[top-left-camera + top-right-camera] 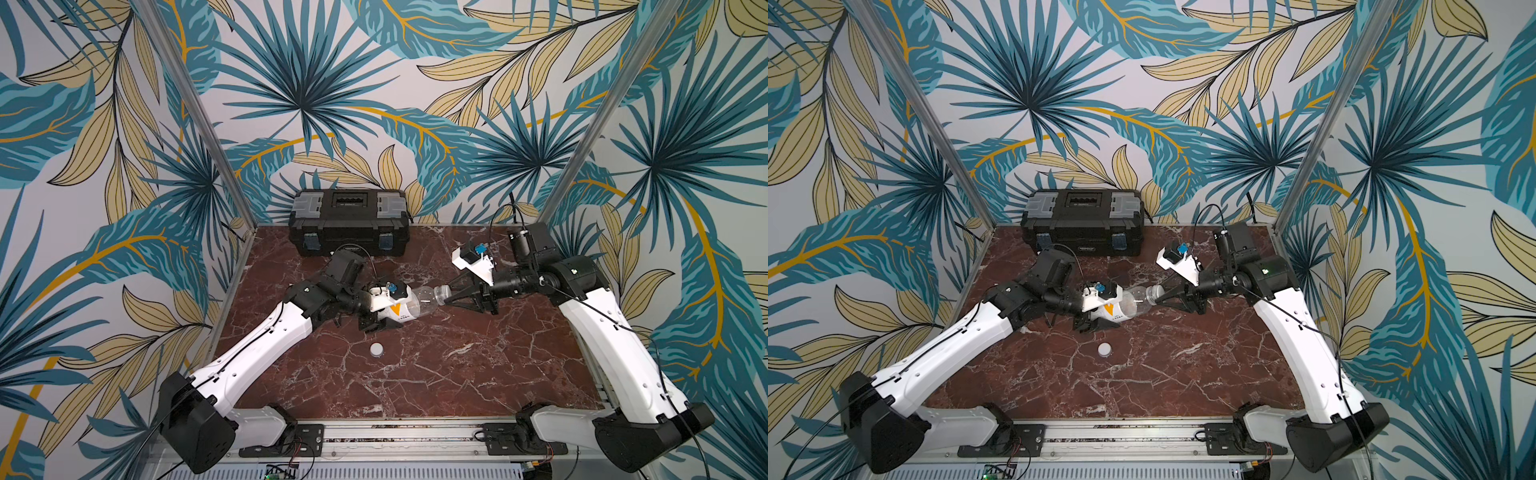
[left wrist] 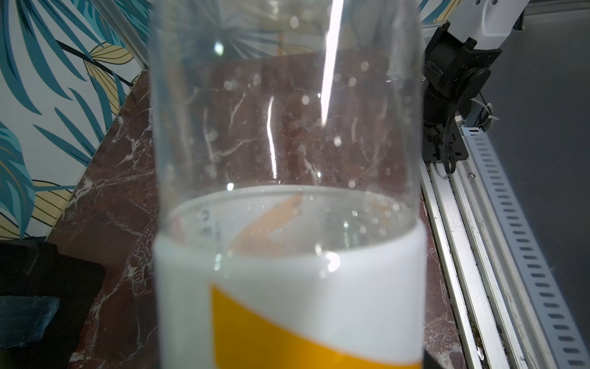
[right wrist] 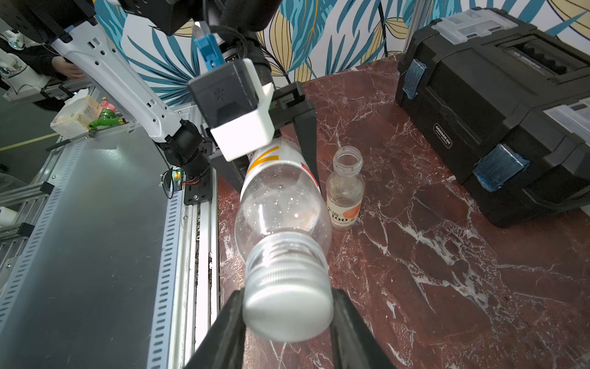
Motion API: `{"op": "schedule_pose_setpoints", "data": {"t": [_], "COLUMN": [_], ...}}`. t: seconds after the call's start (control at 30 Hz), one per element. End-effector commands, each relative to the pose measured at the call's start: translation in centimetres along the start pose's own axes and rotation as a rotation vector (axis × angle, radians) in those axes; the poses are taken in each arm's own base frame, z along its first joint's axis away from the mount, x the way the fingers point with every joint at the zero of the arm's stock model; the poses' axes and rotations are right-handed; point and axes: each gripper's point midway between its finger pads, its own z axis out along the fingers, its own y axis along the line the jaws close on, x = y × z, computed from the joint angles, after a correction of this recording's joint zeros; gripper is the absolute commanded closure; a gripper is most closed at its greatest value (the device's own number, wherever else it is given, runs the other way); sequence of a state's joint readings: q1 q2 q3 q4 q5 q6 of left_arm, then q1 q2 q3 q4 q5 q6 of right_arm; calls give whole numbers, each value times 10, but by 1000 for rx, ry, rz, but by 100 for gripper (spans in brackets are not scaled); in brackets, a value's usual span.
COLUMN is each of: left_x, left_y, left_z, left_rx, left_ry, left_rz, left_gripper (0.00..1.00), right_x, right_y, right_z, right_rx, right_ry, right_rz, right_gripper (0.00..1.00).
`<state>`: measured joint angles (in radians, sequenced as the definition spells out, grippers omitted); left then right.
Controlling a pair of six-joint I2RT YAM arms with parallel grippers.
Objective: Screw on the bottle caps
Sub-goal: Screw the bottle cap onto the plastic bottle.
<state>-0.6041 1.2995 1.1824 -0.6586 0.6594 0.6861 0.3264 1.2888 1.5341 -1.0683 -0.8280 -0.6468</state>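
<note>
Mid-table, above the red-brown marble tabletop (image 1: 457, 374), the left gripper (image 1: 388, 318) has its jaws partway closed & clamped round the labelled body of a clear plastic bottle with a white-and-orange label (image 1: 422, 301). It holds the bottle roughly horizontal, off the surface, neck pointing right. The right gripper (image 1: 448, 294) meets it from the right, jaws almost fully closed, pinching a small round white plastic screw cap (image 3: 287, 314) that sits over the bottle's mouth. Can't tell how far the cap is threaded on. The left wrist view is filled w/ that bottle's clear wall & label. A 2nd small clear plastic bottle with a white label and a peach-red mark (image 3: 345, 191) stands upright on the tabletop, neck open, just beside the held bottle on its far side; it's hidden in both top views. A 2nd round white screw cap (image 1: 376, 349) lies flat on the tabletop by itself, on the near side of the left gripper, apart from both bottles. A black plastic toolbox (image 1: 349, 226) sits at the far edge, lid shut.
</note>
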Motion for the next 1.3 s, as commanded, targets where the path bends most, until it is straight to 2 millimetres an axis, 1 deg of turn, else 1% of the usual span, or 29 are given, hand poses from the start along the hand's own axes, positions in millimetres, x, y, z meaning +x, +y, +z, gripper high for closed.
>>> {"op": "schedule_pose_setpoints", "data": {"t": [0.0, 0.27, 0.43, 0.5, 0.63, 0.77, 0.97, 1.0, 1.2, 1.27], "left_x": [-55, -54, -59, -63, -73, -79, -79, -77, -77, -77], "left_y": [-22, -26, -23, -17, -8, 2, 7, 7, 9, 8], "left_z": [-18, -18, -20, -21, -25, -28, -27, -26, -26, -26], "left_rx": [83, 108, 75, 36, -34, -105, -143, -141, -157, -159], "left_ry": [-190, -178, -204, -222, -276, -284, -269, -263, -256, -255], "left_rz": [168, 180, 203, 213, 232, 252, 262, 262, 267, 269], "left_gripper": [100, 100, 100, 100, 100, 100, 100, 100, 100, 100], "right_x": [7, 19, 21, 22, 21, 16, 4, 2, -6, -7], "right_y": [-5, -2, 0, 1, 2, 3, 4, 3, 2, 0], "right_z": [18, 27, 32, 35, 40, 43, 47, 46, 52, 57], "right_rx": [-2, 11, -4, -22, -54, -85, -104, -103, -142, -163], "right_ry": [39, 149, 135, 128, 119, 102, 33, 26, 4, 2], "right_rz": [-64, -111, -108, -98, -38, 33, 132, 147, 311, 384], "right_gripper": [63, 63, 63, 63, 63, 66, 67, 66, 67, 69]}}
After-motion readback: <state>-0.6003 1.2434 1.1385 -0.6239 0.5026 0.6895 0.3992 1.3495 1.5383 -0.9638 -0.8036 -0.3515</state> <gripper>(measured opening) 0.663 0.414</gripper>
